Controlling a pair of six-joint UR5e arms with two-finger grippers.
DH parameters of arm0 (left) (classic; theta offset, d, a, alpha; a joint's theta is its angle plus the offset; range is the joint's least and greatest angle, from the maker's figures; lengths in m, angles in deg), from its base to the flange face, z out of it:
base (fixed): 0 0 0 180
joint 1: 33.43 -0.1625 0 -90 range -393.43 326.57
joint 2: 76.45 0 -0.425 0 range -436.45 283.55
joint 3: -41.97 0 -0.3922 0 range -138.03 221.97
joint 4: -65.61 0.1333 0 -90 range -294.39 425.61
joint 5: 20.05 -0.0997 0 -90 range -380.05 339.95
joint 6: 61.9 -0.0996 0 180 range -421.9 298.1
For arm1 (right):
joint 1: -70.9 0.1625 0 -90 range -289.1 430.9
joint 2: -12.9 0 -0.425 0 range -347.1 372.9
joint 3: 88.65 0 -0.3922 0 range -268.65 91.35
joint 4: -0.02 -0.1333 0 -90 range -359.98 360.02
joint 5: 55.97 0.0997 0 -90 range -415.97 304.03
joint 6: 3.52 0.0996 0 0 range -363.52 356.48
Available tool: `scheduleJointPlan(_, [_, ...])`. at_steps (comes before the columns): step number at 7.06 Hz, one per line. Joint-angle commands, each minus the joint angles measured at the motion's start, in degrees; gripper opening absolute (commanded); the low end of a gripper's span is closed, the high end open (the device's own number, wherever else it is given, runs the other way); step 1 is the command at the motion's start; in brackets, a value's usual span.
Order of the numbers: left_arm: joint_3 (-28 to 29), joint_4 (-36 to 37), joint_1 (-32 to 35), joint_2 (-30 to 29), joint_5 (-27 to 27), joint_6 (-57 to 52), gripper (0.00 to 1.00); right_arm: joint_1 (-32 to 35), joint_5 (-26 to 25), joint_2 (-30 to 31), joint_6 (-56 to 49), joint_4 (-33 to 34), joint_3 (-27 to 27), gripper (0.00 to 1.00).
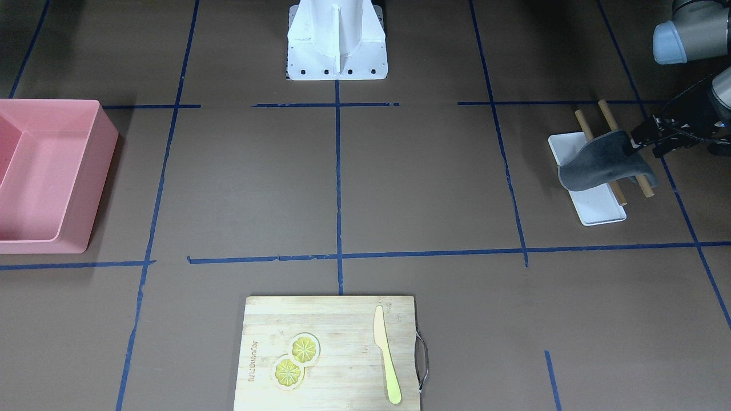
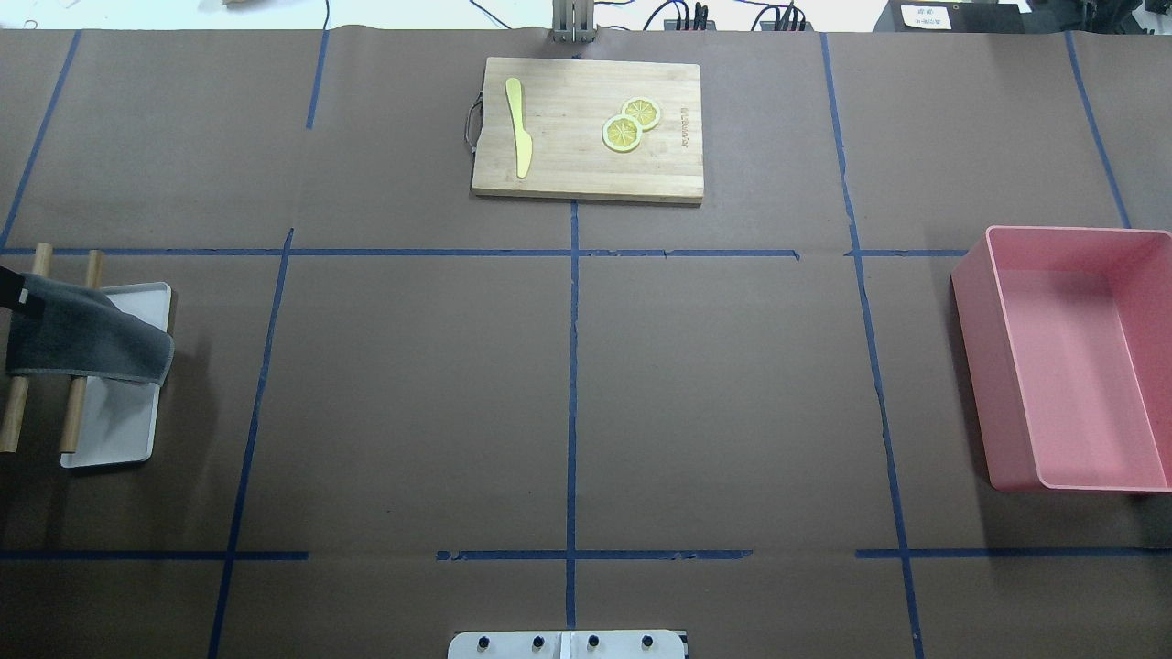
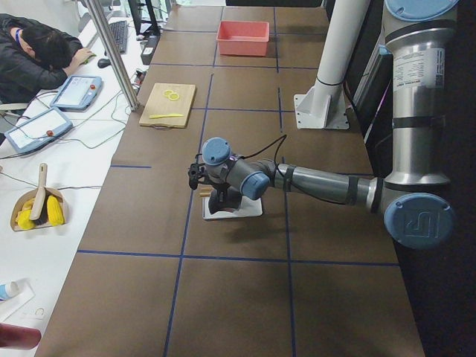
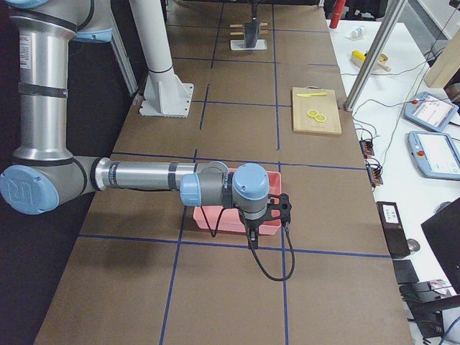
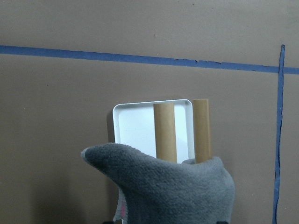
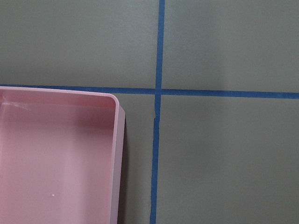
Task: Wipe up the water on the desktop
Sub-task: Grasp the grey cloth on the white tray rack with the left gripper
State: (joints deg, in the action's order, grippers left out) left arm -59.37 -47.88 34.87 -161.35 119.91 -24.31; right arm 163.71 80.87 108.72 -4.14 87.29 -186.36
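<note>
1. Front-facing view: the desktop (image 1: 422, 182) fills the frame, dark brown and crossed by blue tape. On the view's right, the left gripper (image 1: 639, 142) is pinched on the top corner of a grey cloth (image 1: 599, 165). The arm behind it is cut off by the edge. The cloth drapes over two wooden rods (image 1: 609, 117) that lie across a white tray (image 1: 599, 208), and it hides their middle. A pink bin (image 1: 57, 171) on the left runs out of frame. A cutting board (image 1: 331, 319) with a yellow knife (image 1: 387, 359) and two lemon slices (image 1: 297, 359) is cropped at the bottom.
2. Overhead view: the cloth, rods and tray sit at the far left edge. Only a black sliver of the left gripper shows there, on the cloth's corner.
3. Left-end view: the near arm reaches over the tray, and its wrist covers most of the cloth (the fingers are hard to make out).
4. Right-end view: the near arm holds the right gripper (image 4: 282, 208) beside the pink bin. I cannot tell from this angle whether its fingers are apart or together. The cloth and tray are tiny at the far end.
5. Left wrist view: the cloth fills the bottom and hides the near ends of the rods and tray. Its lower part is cropped.
6. Right wrist view: only one corner of the pink bin and a tape crossing on the desktop show, so the right gripper's fingers cannot be judged here.
</note>
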Motion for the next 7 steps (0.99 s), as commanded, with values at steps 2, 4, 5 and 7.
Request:
scheduleJointPlan(2, [0.88, -2.16, -0.63, 0.00, -0.03, 0.03, 0.79, 0.00, 0.00, 0.24, 0.00, 0.00, 0.06, 1.00])
scheduleJointPlan(4, [1.06, -2.53, -0.63, 0.09, -0.03, -0.06, 0.65, 0.00, 0.00, 0.24, 0.00, 0.00, 0.15, 1.00])
scheduleJointPlan(5, [0.88, -2.61, -0.54, 0.09, 0.06, -0.06, 0.62, 0.00, 0.00, 0.24, 0.00, 0.00, 0.15, 1.00])
scheduleJointPlan(7, [0.53, -2.53, -0.45, 0.17, 0.06, 0.03, 0.53, 0.00, 0.00, 0.24, 0.09, 0.00, 0.06, 1.00])
